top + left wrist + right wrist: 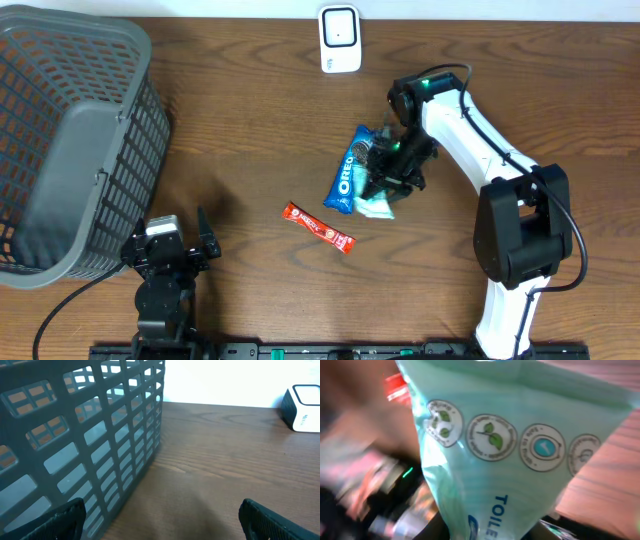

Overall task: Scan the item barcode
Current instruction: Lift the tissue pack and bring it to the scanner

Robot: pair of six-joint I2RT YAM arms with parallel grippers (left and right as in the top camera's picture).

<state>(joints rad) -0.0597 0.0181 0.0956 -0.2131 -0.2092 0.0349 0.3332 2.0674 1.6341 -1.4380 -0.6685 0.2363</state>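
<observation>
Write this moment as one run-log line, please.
left pincer: open, beside basket | right pincer: on mint-green pack, grip unclear | scan: not yet done

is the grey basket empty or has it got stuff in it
Empty, as far as shown: the overhead view looks down into the basket and only its bare grey floor shows.

The overhead camera looks straight down on the table [250,150]. The left wrist camera sits low, facing the basket [100,435] and scanner [302,407], both also seen from overhead. The right wrist camera looks close-up at a green packet [510,460].
</observation>
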